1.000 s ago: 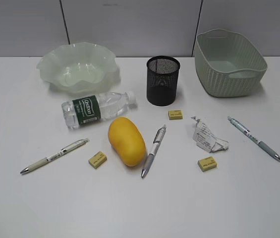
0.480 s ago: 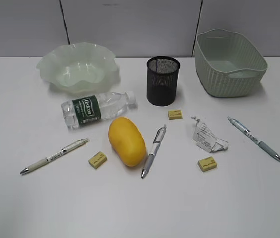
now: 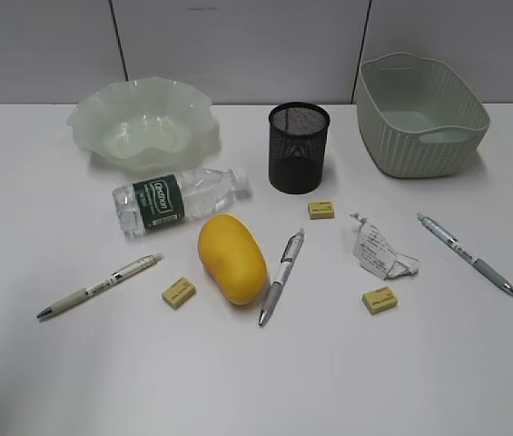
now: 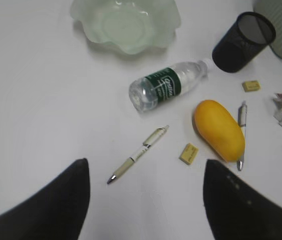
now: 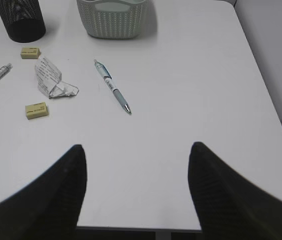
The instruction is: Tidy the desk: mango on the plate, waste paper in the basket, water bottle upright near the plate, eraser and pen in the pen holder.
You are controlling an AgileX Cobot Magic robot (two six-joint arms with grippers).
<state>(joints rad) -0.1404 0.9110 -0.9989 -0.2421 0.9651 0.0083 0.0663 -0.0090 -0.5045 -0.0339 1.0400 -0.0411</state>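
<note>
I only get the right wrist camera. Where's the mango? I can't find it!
Observer: The mango lies on the desk, just past the pen at your left edge. It is not on the plate.
Operator: Is the bottle standing up?
Observer: No, the water bottle lies on its side between the mango and the plate.
Operator: I count two erasers. Any more?
Observer: Yes, a third eraser lies left of the mango in the exterior view.
</note>
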